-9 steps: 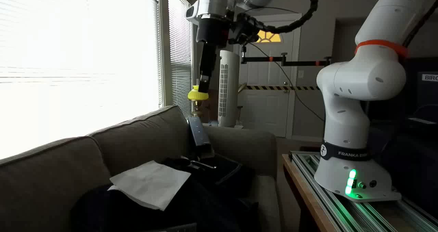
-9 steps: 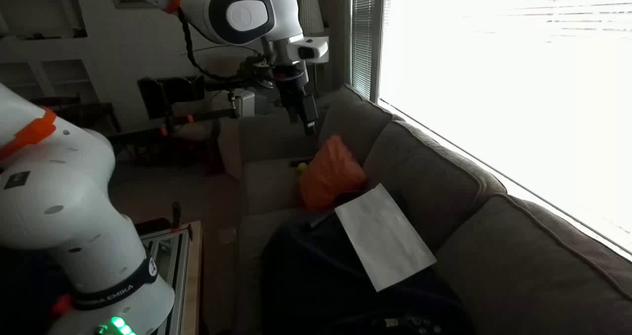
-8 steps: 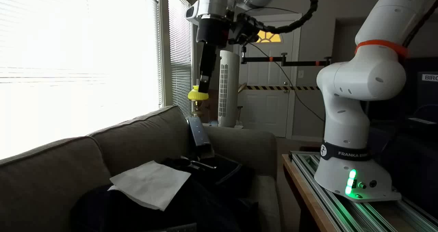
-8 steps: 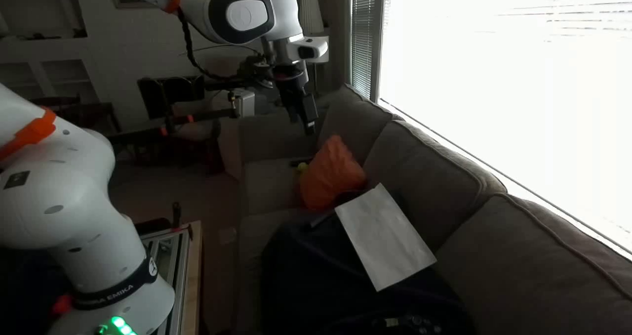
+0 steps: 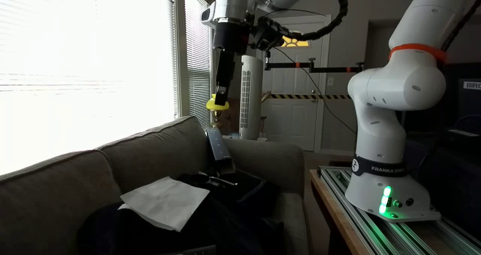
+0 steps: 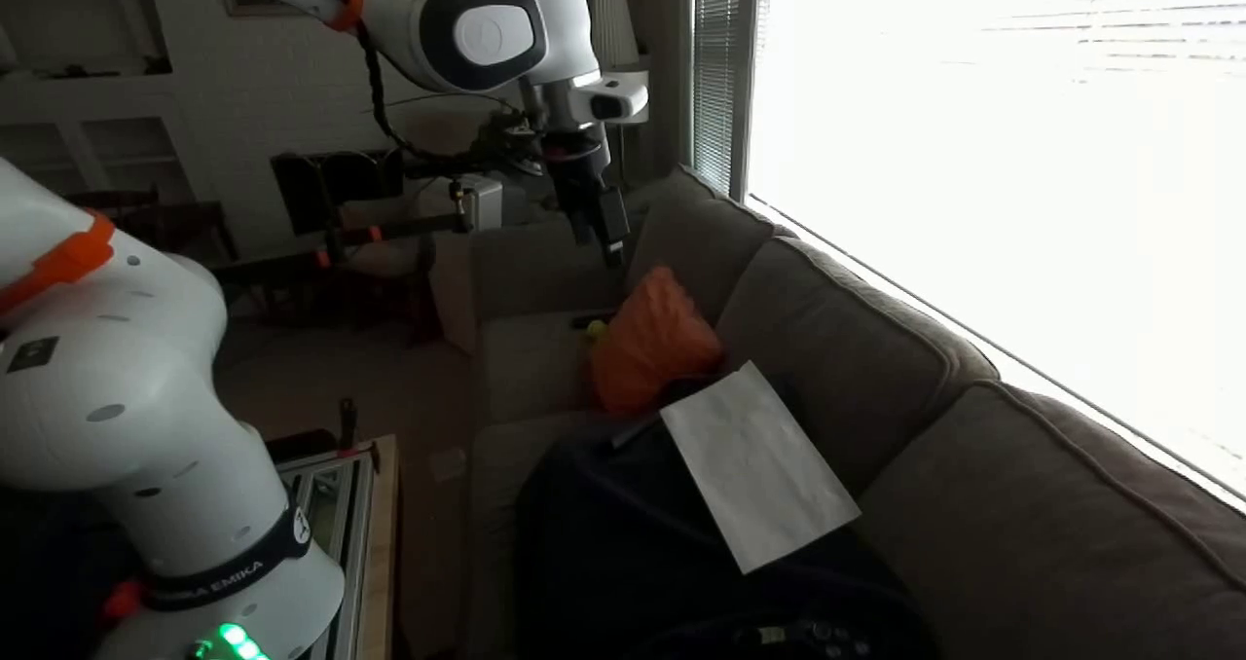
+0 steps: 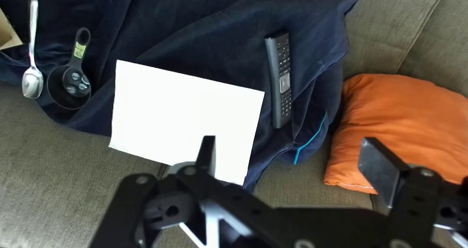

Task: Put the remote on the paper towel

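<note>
The remote (image 7: pixel 280 79), a slim black bar with rows of keys, lies on dark blue cloth in the wrist view, just right of the paper towel (image 7: pixel 186 112) and apart from it. In an exterior view the remote (image 6: pixel 635 432) shows dimly beside the towel's corner. The white paper towel lies on the cloth in both exterior views (image 5: pixel 165 202) (image 6: pixel 759 465). My gripper (image 7: pixel 288 156) is open and empty, its fingers wide apart. It hangs well above the sofa in both exterior views (image 5: pixel 221 100) (image 6: pixel 598 245). One finger covers part of the towel in the wrist view.
An orange pillow (image 7: pixel 406 120) lies beyond the remote. A spoon (image 7: pixel 33 68) and a dark measuring cup with a small dark fob with buttons lie on the towel's far side. A dark box (image 5: pixel 218 146) leans in the sofa corner. The sofa back (image 6: pixel 837 310) runs along the window.
The gripper has moved down slightly, and a little left in an exterior view. The remote and towel have not moved.
</note>
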Motion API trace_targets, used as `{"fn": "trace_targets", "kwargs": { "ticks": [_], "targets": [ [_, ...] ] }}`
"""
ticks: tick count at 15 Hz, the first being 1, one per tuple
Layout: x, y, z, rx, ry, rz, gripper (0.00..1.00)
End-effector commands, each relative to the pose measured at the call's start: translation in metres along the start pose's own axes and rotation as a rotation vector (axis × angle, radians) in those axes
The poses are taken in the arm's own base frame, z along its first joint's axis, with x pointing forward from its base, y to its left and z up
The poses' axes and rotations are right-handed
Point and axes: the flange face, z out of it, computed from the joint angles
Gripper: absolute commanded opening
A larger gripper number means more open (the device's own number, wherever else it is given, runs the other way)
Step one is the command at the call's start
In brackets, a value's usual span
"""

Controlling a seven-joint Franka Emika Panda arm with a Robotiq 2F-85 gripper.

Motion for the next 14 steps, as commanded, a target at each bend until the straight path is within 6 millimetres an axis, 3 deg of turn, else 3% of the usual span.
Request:
{"fn": "trace_targets", "kwargs": {
  "ticks": [1,5,11,14],
  "targets": [
    [0.028,-0.036,0.046,-0.016,-0.020,-0.032,1.00],
    [0.047,-0.077,0.105,-0.028,-0.068,-0.121,1.00],
    [0.065,-0.101,0.190,-0.090,-0.135,-0.205,1.00],
    [0.070,-0.121,0.219,-0.091,-0.161,-0.241,1.00]
  ]
}}
